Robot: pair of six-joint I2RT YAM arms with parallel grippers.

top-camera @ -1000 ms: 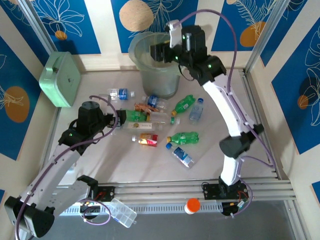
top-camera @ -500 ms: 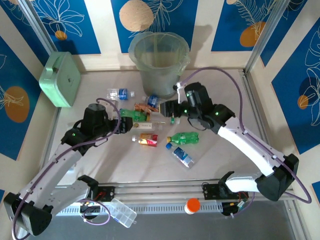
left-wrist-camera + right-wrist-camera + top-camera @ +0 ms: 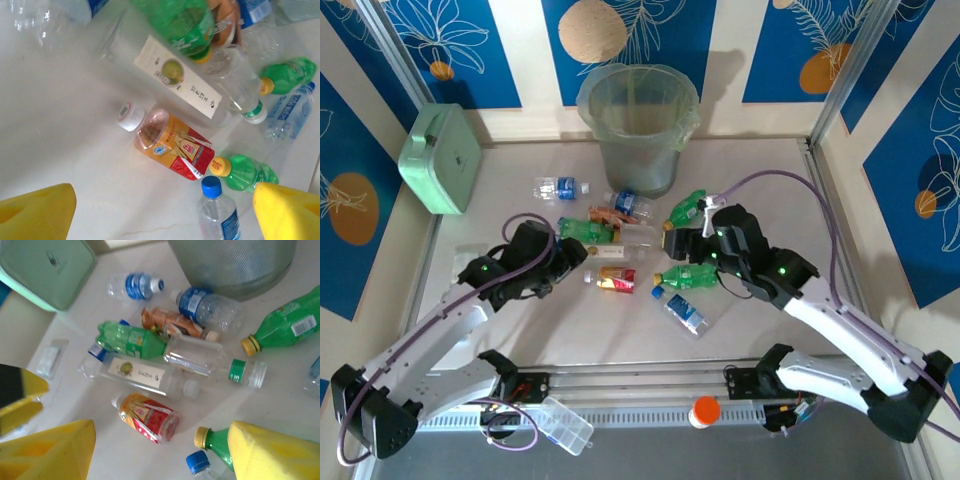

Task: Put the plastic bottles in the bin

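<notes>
- Left of the bin [image 3: 638,125], well apart from it, a mint green square box [image 3: 442,158] sits by the side wall.
- Nearer than the bin and to its left, the left gripper [image 3: 165,205] hangs low over the table, yellow jaws spread wide and gripping nothing; a red-labelled bottle [image 3: 172,145] lies below it.
- Before the bin the plastic bottles [image 3: 620,240] lie loose on the table: a clear blue-labelled bottle [image 3: 558,187], a green bottle [image 3: 585,231], and a blue-labelled bottle [image 3: 630,205] just beside the bin's base.
- Nearer than the bin and slightly to its right, the right gripper [image 3: 162,450] has its jaws parted, closed on nothing; a green yellow-capped bottle [image 3: 212,440] lies just beside its right finger, with a blue-capped bottle [image 3: 200,462] next to it.
</notes>
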